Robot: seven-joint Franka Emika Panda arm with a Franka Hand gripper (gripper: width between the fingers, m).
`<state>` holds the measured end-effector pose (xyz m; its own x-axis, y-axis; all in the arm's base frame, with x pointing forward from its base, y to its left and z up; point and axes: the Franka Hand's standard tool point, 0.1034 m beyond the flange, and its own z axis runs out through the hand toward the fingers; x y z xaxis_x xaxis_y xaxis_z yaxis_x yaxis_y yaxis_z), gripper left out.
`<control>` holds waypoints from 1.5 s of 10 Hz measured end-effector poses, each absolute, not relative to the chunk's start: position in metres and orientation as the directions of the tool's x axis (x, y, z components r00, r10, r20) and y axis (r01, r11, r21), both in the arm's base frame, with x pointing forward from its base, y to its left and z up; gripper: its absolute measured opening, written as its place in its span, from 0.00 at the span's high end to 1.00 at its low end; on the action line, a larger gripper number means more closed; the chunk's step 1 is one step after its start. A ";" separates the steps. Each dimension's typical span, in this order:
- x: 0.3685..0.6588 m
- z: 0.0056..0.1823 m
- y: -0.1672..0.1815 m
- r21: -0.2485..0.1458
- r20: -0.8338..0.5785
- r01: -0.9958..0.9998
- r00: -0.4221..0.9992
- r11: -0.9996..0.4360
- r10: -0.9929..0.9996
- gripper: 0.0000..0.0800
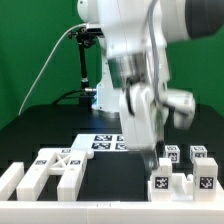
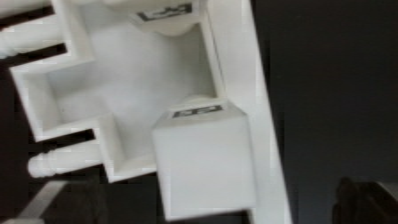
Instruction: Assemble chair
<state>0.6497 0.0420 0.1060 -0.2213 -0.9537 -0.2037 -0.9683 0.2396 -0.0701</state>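
Observation:
In the wrist view a large white chair piece [image 2: 169, 90] with two square tags and round pegs on one side fills most of the picture, very close. My gripper [image 2: 210, 205] is open: its dark fingers [image 2: 365, 200] stand wide apart on either side of the piece's end, with dark gaps between. In the exterior view my gripper [image 1: 150, 158] hangs low over the black table, between a group of white chair pieces [image 1: 50, 172] on the exterior view's left and several small tagged white blocks [image 1: 185, 170] on its right. The arm hides what lies right under it.
The marker board [image 1: 105, 143] lies flat behind the left pieces. A low white rail [image 1: 100, 205] runs along the table's near edge. A black cable and a dark stand [image 1: 85, 70] are at the back before a green wall.

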 end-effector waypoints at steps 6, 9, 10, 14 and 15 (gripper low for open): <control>0.648 0.102 0.042 -0.067 -0.201 -0.969 -0.222 0.239 -0.954 0.19; 0.646 0.104 0.043 -0.101 -0.180 -0.993 -0.044 0.063 -0.983 0.19; 0.643 0.103 0.045 -0.106 -0.174 -0.994 0.017 0.001 -0.985 0.19; 0.638 0.103 0.060 -0.131 -0.076 -0.889 0.450 -0.439 -0.890 0.19; 0.643 0.105 0.057 -0.155 -0.044 -0.860 0.498 -0.487 -0.866 0.19</control>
<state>0.6425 0.0573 0.1046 0.4981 -0.8660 -0.0443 -0.8597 -0.4866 -0.1553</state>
